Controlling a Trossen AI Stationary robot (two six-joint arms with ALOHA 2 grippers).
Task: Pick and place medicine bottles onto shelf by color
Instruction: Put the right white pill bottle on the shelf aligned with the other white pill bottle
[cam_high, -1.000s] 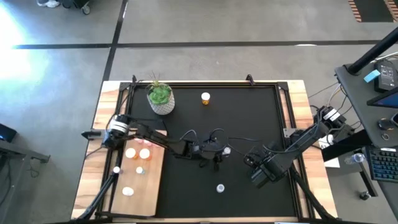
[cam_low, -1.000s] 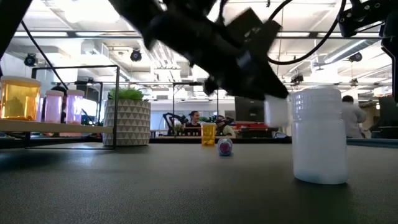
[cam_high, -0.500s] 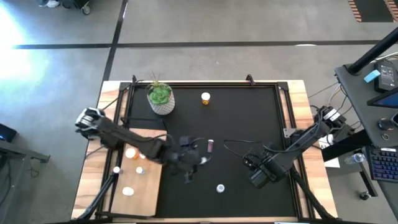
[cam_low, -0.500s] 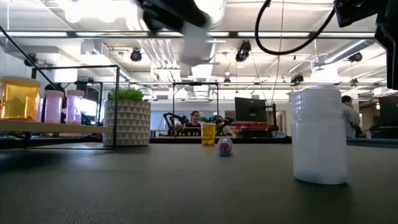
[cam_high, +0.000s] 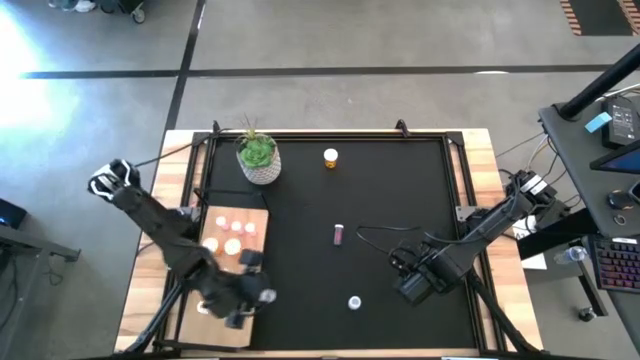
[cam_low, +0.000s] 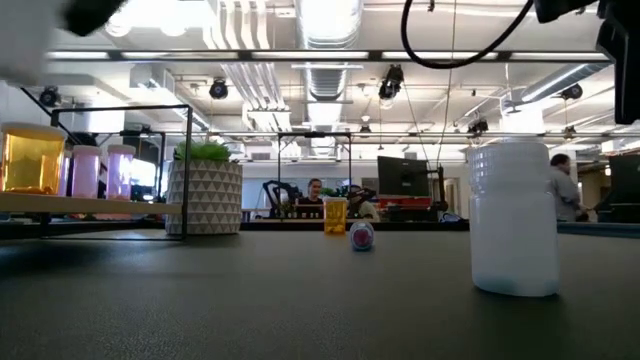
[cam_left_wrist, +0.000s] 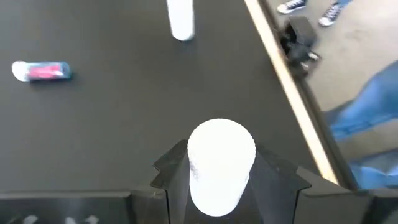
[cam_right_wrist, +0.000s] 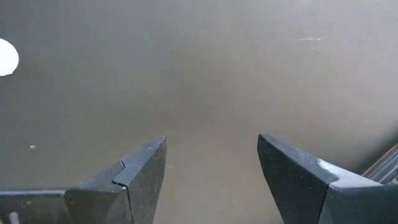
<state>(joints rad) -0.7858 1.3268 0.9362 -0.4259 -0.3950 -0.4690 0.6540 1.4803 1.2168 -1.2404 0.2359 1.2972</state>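
The left gripper (cam_high: 250, 297) is shut tight around a white bottle (cam_left_wrist: 221, 165). It hangs over the near end of the shelf (cam_high: 258, 214), right at the edge where the pale wood meets the black mat (cam_high: 400, 200).

The shelf lies at the left edge of the mat. White caps (cam_high: 232, 246) of bottles standing on it show at its far end. In the low view an orange bottle (cam_low: 32, 158) and two pink bottles (cam_low: 86, 170) stand on the shelf.

Off the shelf, on the mat, a pink bottle (cam_high: 339, 235) lies on its side, well apart from the shelf toward the middle. Another white bottle (cam_high: 354, 302) stands near the mat's front edge. A small orange bottle (cam_high: 330, 157) stands near the mat's back edge. The plant pot (cam_high: 259, 160) sits just past the far end of the shelf.

The mat between the shelf and the lying pink bottle is bare, so there is lots of open room.

The right gripper (cam_right_wrist: 211, 171) waits far from the shelf, low over the mat by the right edge, with its fingers apart and nothing between them.
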